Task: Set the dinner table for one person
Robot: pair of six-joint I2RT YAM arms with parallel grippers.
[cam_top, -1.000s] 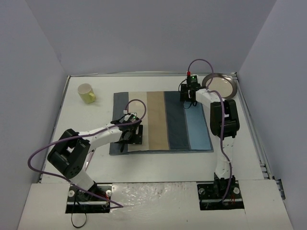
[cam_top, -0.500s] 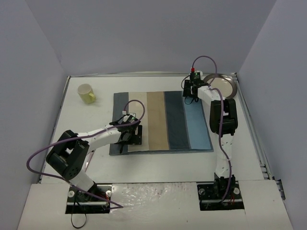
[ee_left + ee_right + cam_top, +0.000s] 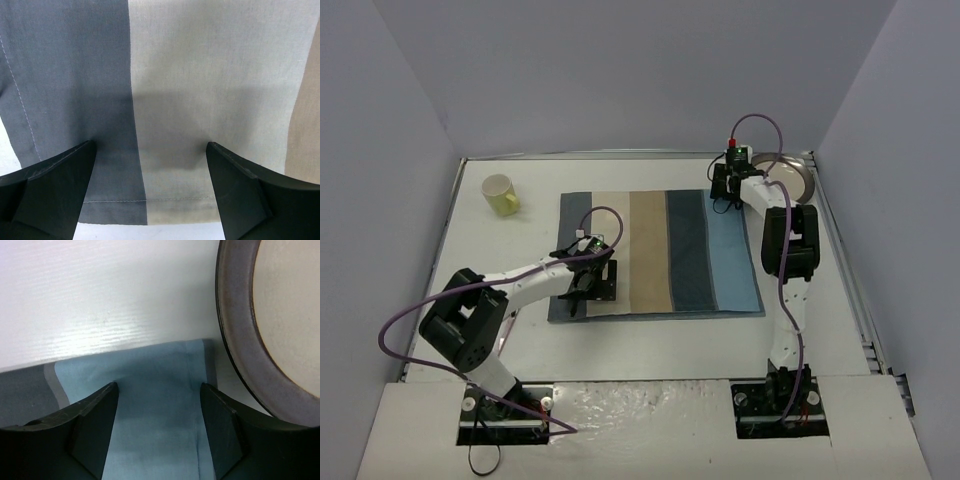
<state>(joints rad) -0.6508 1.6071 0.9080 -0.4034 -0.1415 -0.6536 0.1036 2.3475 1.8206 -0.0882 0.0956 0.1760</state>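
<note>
The white dinner table (image 3: 650, 345) carries a striped blue-and-beige placemat (image 3: 660, 250) at its middle. My left gripper (image 3: 586, 290) is open and empty, low over the mat's near-left corner; its wrist view shows the grey and beige stripes (image 3: 200, 75) between the spread jaws (image 3: 150, 143). My right gripper (image 3: 723, 197) is open and empty over the mat's far-right corner; its wrist view (image 3: 159, 385) shows light blue cloth (image 3: 155, 365). A brown-rimmed plate (image 3: 790, 178) lies at the far right, just right of that gripper (image 3: 280, 305).
A yellow mug (image 3: 501, 195) stands at the far left of the table. Lavender-grey panels wall the table on three sides. Bare white tabletop shows beyond the mat (image 3: 100, 300) and at its near hem (image 3: 150, 232).
</note>
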